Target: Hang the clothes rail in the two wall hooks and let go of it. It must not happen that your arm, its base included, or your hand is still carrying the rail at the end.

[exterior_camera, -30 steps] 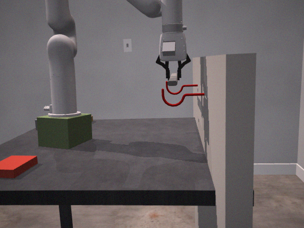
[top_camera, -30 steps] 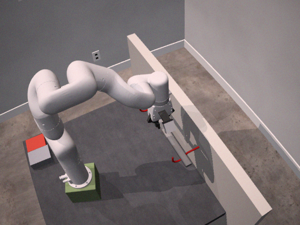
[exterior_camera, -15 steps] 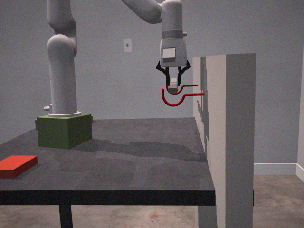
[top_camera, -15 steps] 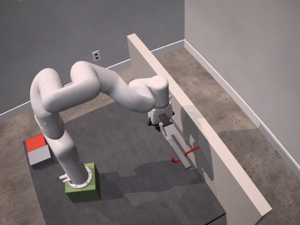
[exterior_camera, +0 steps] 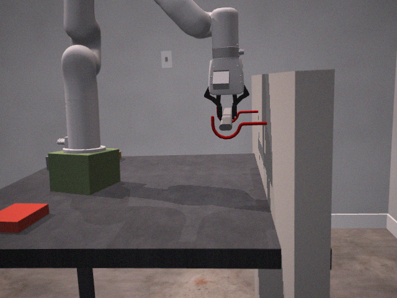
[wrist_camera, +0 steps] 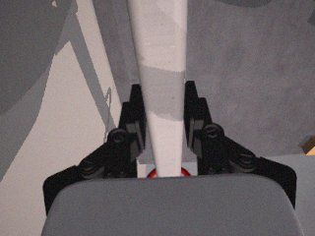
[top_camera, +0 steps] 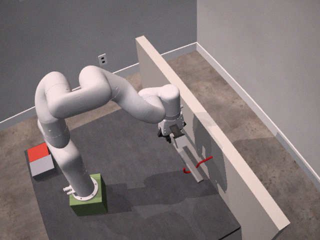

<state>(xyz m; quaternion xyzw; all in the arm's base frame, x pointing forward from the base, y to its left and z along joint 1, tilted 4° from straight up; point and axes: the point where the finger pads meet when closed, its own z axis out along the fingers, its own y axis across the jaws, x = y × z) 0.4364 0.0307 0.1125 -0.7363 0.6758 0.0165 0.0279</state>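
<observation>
Grey rail (exterior_camera: 226,119), stiff and probably light, sits mid-frame in the exterior view, clamped near one end by the gripper (exterior_camera: 227,110); it lies within the red hooks (exterior_camera: 231,133) (seating unclear); the wall (exterior_camera: 281,135) crowds its right; open room lies left and above.

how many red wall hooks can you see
2. The near hook curves under the rail's end; the far hook sits behind it, partly hidden by the gripper.

One clothes rail (exterior_camera: 226,121), two red wall hooks (exterior_camera: 239,128), one pincer (exterior_camera: 227,108), one green base block (exterior_camera: 84,171).
</observation>
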